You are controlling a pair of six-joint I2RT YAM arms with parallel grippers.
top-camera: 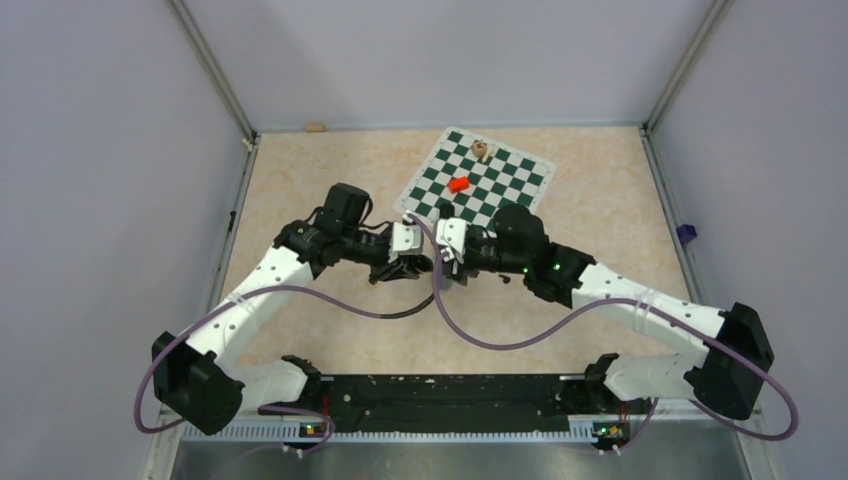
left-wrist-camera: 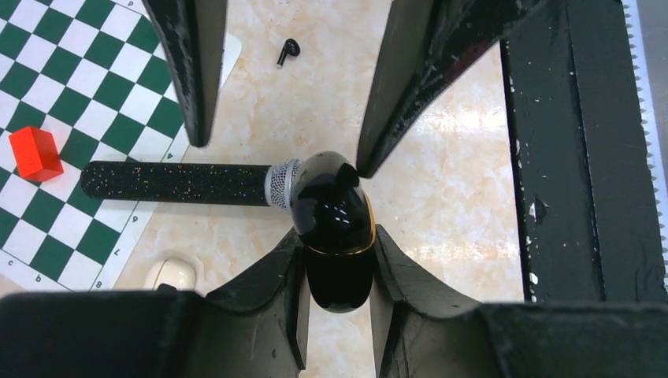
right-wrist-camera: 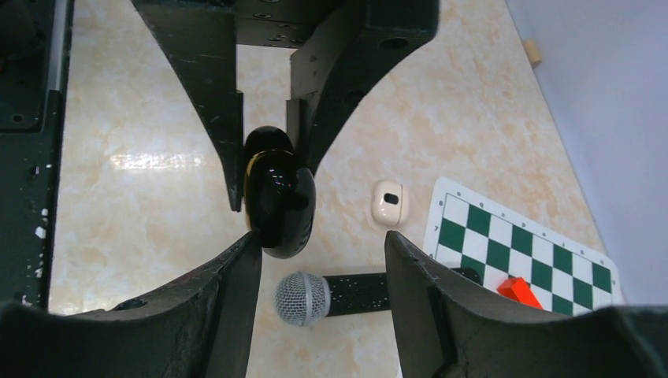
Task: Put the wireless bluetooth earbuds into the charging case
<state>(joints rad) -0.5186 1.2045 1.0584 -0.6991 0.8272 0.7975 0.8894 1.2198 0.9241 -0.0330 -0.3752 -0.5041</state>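
Tabletop, lettered chessboard, left claw gripping case

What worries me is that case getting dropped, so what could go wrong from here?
The glossy black case is pinched only at one end by the left fingers. A right finger touching its other end could lever it loose. If it drops, it might hit the microphone close by and roll. The black earbud lies loose on the table, where it is easy to knock away.
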